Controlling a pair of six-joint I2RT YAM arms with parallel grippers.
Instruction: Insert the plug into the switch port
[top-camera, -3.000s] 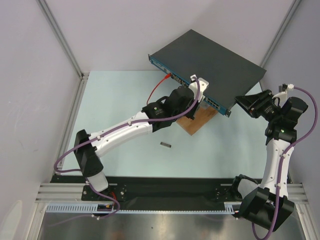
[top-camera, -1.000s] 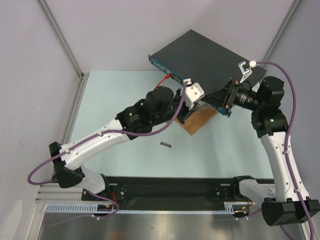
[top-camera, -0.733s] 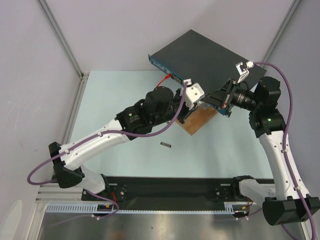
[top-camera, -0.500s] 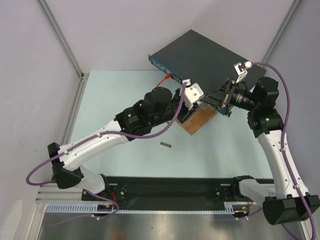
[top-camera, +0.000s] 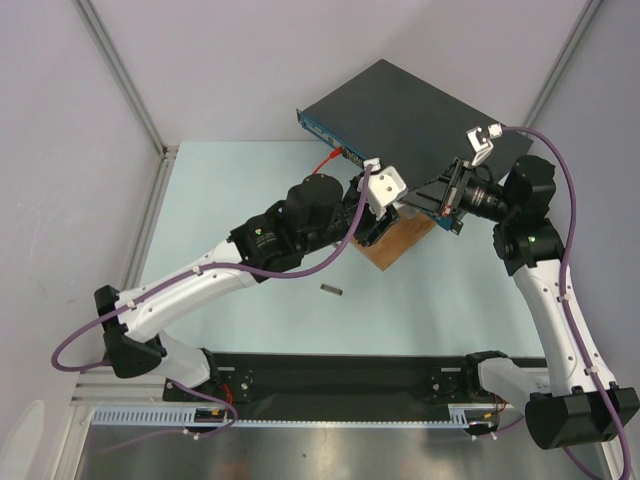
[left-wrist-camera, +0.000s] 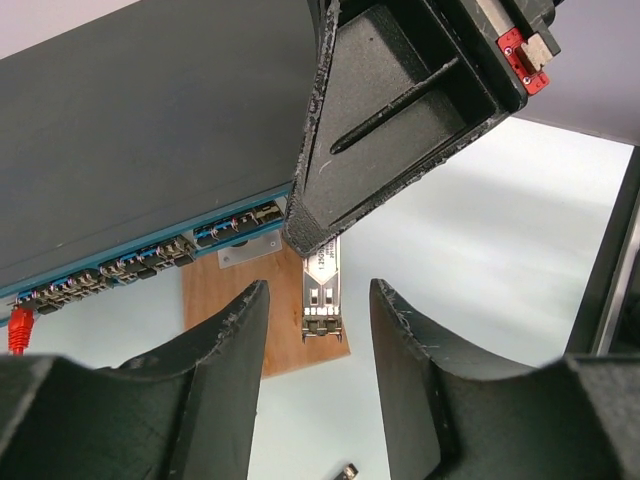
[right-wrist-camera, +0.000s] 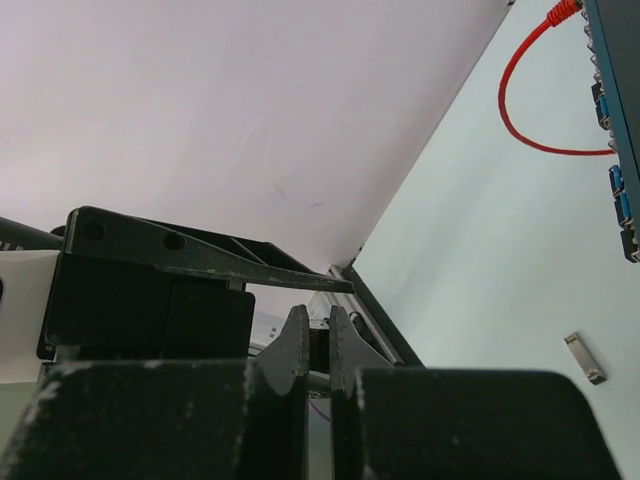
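Just off the switch (left-wrist-camera: 150, 130) ports, plug (left-wrist-camera: 321, 285) is pinched in R gripper (right-wrist-camera: 319, 338), long axis pointing into L gripper (left-wrist-camera: 319, 308), jaws wide, no contact.

Bright, even, diffuse light with soft faint shadows; crisp views, slight softness up close.

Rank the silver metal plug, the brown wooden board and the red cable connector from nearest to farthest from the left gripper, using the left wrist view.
1. Nearest: silver metal plug, between the left gripper's open fingers.
2. Next: brown wooden board, just behind the plug, under the dark-grey switch.
3. Farthest: red cable connector, far left, in the switch's port row.
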